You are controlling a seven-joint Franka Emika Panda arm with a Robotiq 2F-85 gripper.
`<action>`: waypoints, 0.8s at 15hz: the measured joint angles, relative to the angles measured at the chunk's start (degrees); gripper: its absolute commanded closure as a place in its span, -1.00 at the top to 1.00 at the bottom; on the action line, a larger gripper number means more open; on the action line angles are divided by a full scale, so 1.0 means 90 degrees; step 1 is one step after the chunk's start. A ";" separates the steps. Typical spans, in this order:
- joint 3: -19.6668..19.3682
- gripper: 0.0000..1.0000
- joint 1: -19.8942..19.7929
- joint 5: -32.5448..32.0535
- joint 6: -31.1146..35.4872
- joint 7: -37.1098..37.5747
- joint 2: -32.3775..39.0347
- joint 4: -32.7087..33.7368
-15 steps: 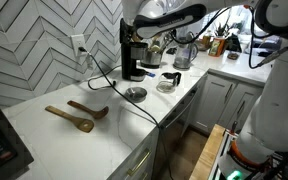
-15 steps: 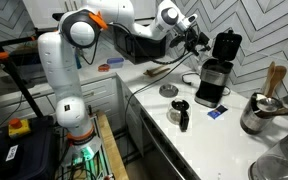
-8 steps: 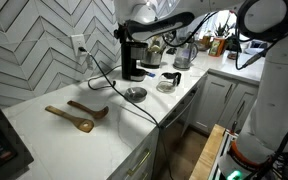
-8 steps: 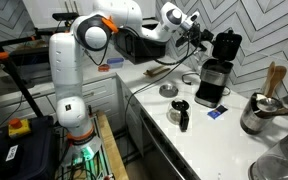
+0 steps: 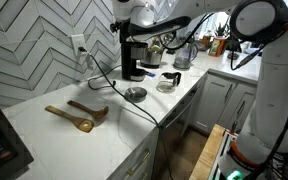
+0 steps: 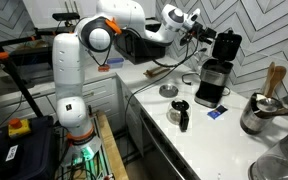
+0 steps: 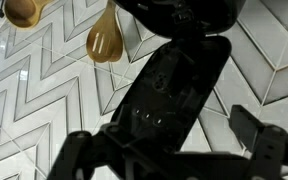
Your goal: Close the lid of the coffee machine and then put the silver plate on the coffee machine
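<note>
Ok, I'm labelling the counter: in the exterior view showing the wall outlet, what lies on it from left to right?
Wooden spoons → silver plate → glass carafe. The coffee machine sits right behind the plate, so it is left out.

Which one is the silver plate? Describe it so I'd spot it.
Find the white counter along the herringbone wall, then the black coffee machine standing against it. The plate lies flat just before it: round, shiny metal, unlike the wooden spoons or glass carafe.
</note>
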 measured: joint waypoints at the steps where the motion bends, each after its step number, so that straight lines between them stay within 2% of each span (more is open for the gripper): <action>1: -0.0005 1.00 0.0000 -0.0082 0.0013 0.0195 0.0004 0.0000; 8: -0.0047 1.00 -0.0005 -0.0527 0.0121 0.1578 0.0018 -0.0017; 12: -0.0057 1.00 0.0016 -0.0689 -0.0251 0.2005 0.0012 -0.0032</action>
